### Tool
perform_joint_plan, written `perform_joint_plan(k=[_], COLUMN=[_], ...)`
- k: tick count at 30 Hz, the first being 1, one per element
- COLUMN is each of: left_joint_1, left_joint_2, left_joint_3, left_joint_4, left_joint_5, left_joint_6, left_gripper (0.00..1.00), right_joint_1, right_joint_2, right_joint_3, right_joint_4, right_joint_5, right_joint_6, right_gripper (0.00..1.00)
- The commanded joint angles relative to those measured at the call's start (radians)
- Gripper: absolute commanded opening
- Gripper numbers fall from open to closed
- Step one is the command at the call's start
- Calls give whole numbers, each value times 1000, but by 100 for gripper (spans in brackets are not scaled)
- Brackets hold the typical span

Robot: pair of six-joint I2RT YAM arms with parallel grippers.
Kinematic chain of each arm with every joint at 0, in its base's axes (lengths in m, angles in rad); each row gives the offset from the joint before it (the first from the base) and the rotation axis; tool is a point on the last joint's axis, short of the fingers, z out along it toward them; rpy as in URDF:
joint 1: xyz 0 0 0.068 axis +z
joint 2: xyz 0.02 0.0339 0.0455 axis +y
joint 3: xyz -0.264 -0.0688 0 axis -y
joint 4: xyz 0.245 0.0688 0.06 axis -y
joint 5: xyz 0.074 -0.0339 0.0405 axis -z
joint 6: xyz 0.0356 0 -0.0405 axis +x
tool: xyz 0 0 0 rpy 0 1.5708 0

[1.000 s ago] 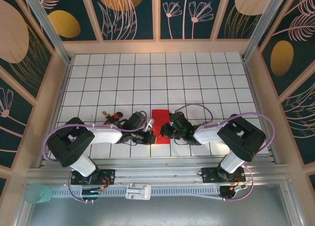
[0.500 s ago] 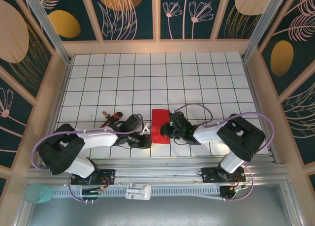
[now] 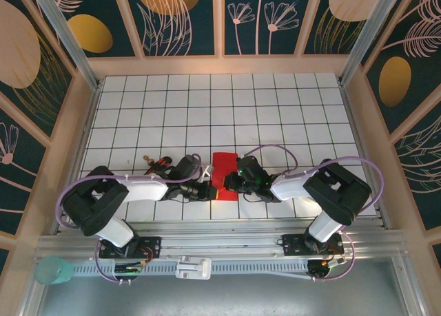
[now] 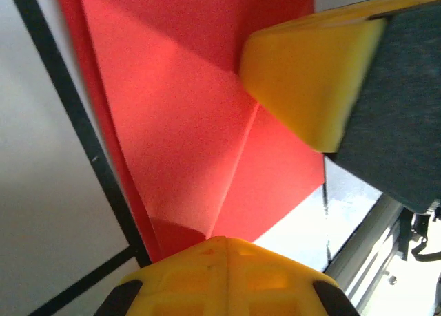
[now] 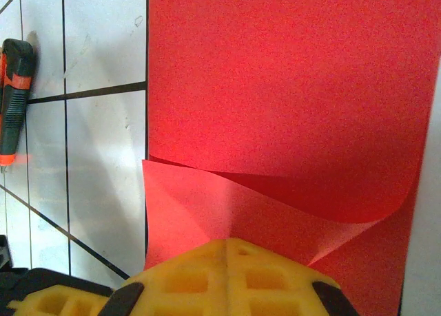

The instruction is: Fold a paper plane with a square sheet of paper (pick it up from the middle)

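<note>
The square sheet of paper [image 3: 224,166] is bright red and lies folded to a narrow upright rectangle near the front middle of the table. My left gripper [image 3: 210,189] is shut, its tip at the paper's lower left edge. My right gripper [image 3: 231,182] is shut, its tip on the lower right part. In the left wrist view the closed yellow tips [image 4: 224,241] meet a crease of the red paper [image 4: 172,123], with a right fingertip [image 4: 303,75] opposite. In the right wrist view the closed tips [image 5: 229,241] sit on a raised flap of the paper [image 5: 289,89]. No paper shows between either pair of jaws.
A black and orange utility knife [image 3: 159,164] sits by the left arm, also in the right wrist view [image 5: 14,102]. A teal cup [image 3: 54,269] stands off the table at the front left. Wooden walls [image 3: 88,123] ring the gridded table [image 3: 275,109].
The left arm pulled back to the left and down from the paper, then returned to its lower left edge. The right arm and the paper have stayed put.
</note>
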Motion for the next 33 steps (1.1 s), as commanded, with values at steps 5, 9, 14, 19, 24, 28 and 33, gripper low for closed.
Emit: perform_joint_plan(k=[5, 9, 14, 19, 24, 28, 33], left_joint_1=[9, 21, 31, 32, 32, 33, 32], left_joint_2=[48, 62, 83, 93, 98, 93, 93], left_joint_3=[-4, -51, -111, -112, -117, -112, -112], left_joint_4=[-43, -25, 53, 29, 14, 1, -9], left_joint_5=[-24, -14, 59, 69, 76, 76, 70], left_joint_6=[44, 14, -49, -45, -50, -46, -35], left_gripper=[0, 0, 0, 0, 0, 0, 0], right_joint_1=[-10, -10, -7, 30, 69, 84, 91], right_joint_2=[51, 1, -80, -111, -87, -55, -13], right_joint_3=[-13, 19, 11, -17, -26, -28, -24], right_joint_4=[-173, -170, -122, -68, -10, 34, 47], right_joint_5=[32, 2, -46, -52, -46, -52, -59], right_joint_6=[-42, -88, -81, -12, 48, 81, 101], right_gripper=[0, 3, 9, 12, 11, 10, 9])
